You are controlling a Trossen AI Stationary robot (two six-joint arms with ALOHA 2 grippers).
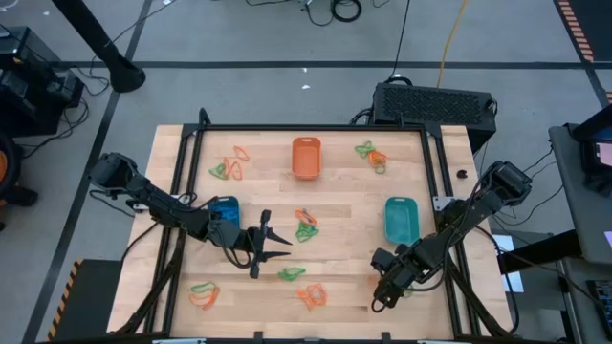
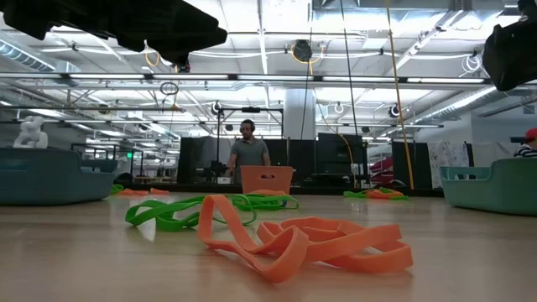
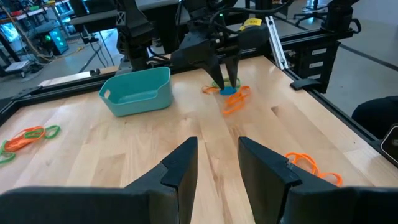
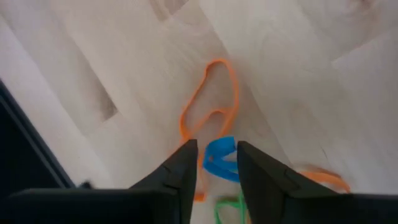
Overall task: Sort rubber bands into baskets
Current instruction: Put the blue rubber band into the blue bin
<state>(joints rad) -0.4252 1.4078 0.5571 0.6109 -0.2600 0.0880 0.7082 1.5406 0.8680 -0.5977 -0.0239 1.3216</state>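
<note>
Orange bands [image 2: 310, 243] perhaps overlap green bands [image 2: 180, 211].

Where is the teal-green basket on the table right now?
In the high view the teal-green basket sits on the table's right side, near the right rail, just beyond the right end effector and across from the blue basket.

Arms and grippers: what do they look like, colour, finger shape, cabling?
Both arms are dark, near black, built of jointed segments with bulky rounded housings. The left gripper and right gripper each carry two dark fingers, flat and wedge-shaped, tapering to blunt tips. Thin black cables run along the arms. No markings can be made out.
</note>
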